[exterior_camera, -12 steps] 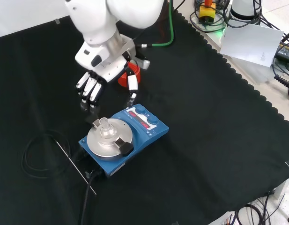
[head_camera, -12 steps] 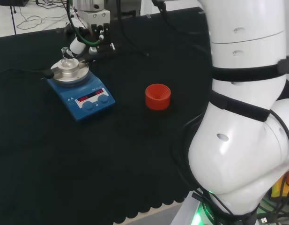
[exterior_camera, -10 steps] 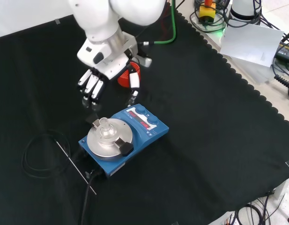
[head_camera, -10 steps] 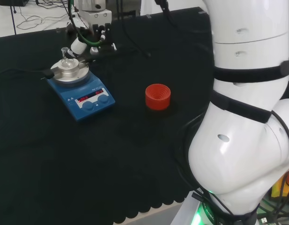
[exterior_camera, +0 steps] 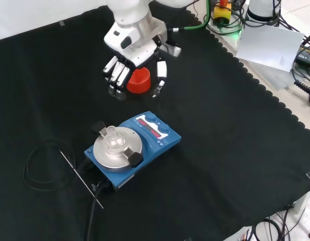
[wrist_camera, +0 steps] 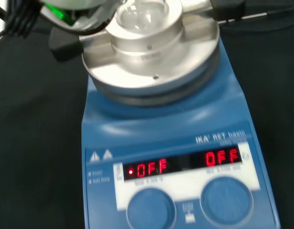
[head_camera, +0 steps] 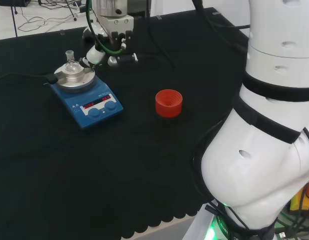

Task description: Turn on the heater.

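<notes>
One open hand point(exterior_camera: 135, 60) above heater point(exterior_camera: 144, 143)

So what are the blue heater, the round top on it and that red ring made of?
The heater body looks like blue painted metal or plastic; its smooth, faintly glossy surface leaves that open. The round top looks like bare metal, silvery with a dull brushed sheen. The red ring looks like matte plastic or rubber, with ribbed steps inside.

The hand point(exterior_camera: 133, 68) hangs palm-down from the white arm point(head_camera: 274, 100), fingers point(exterior_camera: 116, 75) straight and spread toward six o'clock, holding nothing.
</notes>
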Robot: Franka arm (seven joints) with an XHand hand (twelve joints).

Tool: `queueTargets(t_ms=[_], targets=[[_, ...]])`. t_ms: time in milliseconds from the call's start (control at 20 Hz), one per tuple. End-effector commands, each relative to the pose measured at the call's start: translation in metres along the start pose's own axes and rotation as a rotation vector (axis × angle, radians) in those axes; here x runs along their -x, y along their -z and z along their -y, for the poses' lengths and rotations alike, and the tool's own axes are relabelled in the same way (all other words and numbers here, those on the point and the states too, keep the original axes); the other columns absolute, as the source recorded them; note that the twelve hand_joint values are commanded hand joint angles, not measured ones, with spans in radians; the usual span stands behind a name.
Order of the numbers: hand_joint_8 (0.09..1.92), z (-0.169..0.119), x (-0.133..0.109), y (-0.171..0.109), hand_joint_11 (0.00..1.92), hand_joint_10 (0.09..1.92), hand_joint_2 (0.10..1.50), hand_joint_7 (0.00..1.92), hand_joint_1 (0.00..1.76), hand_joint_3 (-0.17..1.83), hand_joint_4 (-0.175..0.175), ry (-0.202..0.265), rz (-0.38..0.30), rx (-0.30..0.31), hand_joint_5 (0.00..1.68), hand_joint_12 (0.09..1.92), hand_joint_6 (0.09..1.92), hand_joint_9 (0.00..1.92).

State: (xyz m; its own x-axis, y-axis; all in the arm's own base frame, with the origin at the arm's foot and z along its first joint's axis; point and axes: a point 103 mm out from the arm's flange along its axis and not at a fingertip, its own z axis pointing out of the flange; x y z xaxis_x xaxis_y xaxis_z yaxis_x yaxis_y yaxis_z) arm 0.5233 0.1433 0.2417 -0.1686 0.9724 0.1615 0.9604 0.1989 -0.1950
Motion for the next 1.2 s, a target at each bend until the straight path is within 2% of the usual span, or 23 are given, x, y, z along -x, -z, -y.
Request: queueTargets(t_ms=[50,250,400,500,650,750,900,1050,1200], targets=[[0.78,0.038,0.001,-0.013,0.38,0.66,0.66,0.63,0.84,0.59,-0.042,-0.050,0.013,-0.028,0.50,1.34,0.61,0.81],[0.90,0.057,-0.002,-0.028,0.66,0.72,0.66,0.94,0.88,0.63,-0.059,-0.054,0.030,-0.066,0.52,1.24,0.63,1.12],[1.07,0.067,-0.006,-0.039,1.11,0.86,0.68,1.13,0.95,0.64,-0.110,-0.050,0.054,-0.096,0.58,1.01,0.66,1.37],[1.21,0.072,-0.008,-0.047,1.33,1.06,0.70,1.27,0.99,0.64,-0.139,-0.047,0.060,-0.121,0.61,0.95,0.66,1.48],[1.41,0.076,-0.014,-0.060,1.54,1.38,0.74,1.44,1.07,0.66,-0.161,-0.038,0.067,-0.176,0.65,1.04,0.67,1.59],[1.51,0.078,-0.018,-0.069,1.55,1.53,0.76,1.50,1.15,0.69,-0.161,-0.032,0.081,-0.197,0.65,1.11,0.69,1.63],[1.61,0.078,-0.021,-0.080,1.45,1.65,0.75,1.56,1.33,0.83,-0.142,-0.026,0.086,-0.261,0.56,1.27,0.79,1.66],[1.64,0.076,-0.022,-0.090,1.40,1.70,0.71,1.61,1.42,0.98,-0.114,-0.024,0.100,-0.322,0.43,1.39,0.89,1.68],[1.64,0.075,-0.021,-0.097,1.40,1.71,0.69,1.63,1.45,1.03,-0.100,-0.021,0.108,-0.352,0.37,1.41,0.91,1.69]])
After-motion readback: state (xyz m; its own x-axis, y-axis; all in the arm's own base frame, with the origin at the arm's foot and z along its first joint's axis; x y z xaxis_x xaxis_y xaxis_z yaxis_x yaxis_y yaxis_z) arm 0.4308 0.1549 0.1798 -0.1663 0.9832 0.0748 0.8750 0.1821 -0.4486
